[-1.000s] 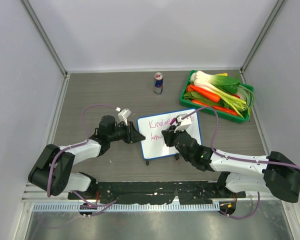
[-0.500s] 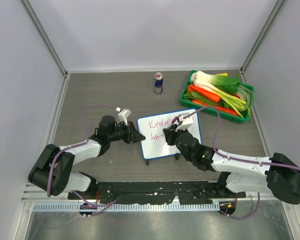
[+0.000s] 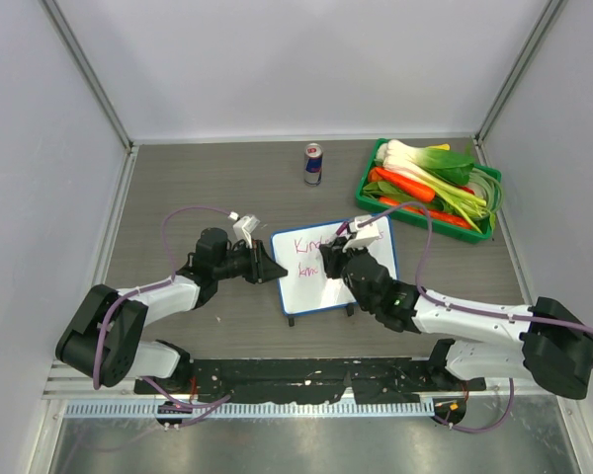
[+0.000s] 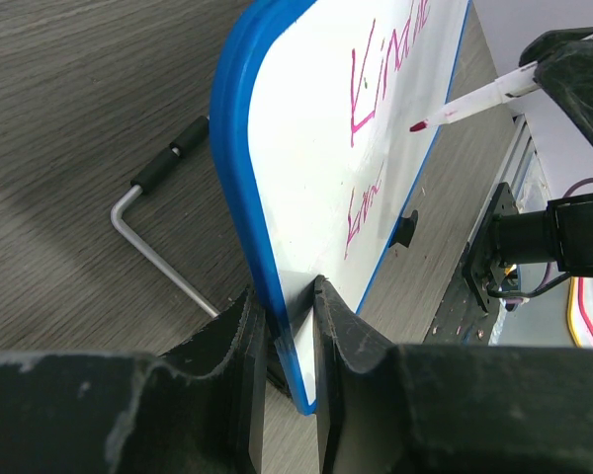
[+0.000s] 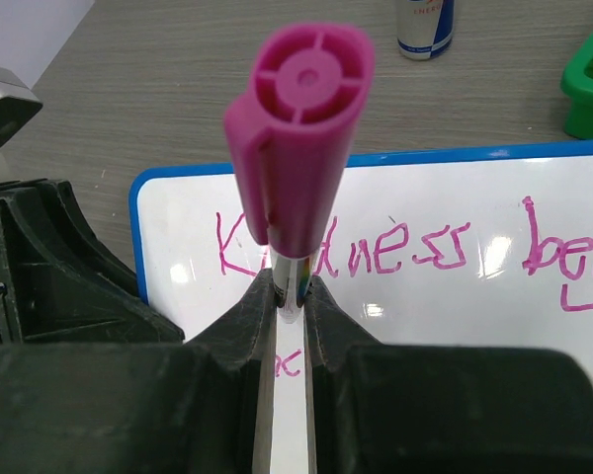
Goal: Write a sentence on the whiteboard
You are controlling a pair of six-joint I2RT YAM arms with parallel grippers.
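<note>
The whiteboard (image 3: 302, 294), white with a blue rim, stands tilted at mid-table. My left gripper (image 3: 274, 271) is shut on its left edge; in the left wrist view the fingers (image 4: 289, 296) clamp the blue rim (image 4: 239, 197). My right gripper (image 3: 332, 259) is shut on a pink marker (image 5: 301, 148), cap end toward the camera. The marker's tip (image 4: 416, 125) hovers close to the board between the two lines; I cannot tell if it touches. The sentence (image 5: 415, 252) begins "Kindness beg" in magenta, and a short second line (image 5: 289, 366) starts below it.
A drink can (image 3: 313, 163) stands behind the board. A green tray (image 3: 366, 186) of carrots and leeks sits at the back right. The board's bent metal stand (image 4: 158, 257) rests on the table behind it. Enclosure walls close in the left, right and back.
My right gripper has carried the marker slightly up the board, away from the lower line. The left gripper and the whiteboard have stayed still.
</note>
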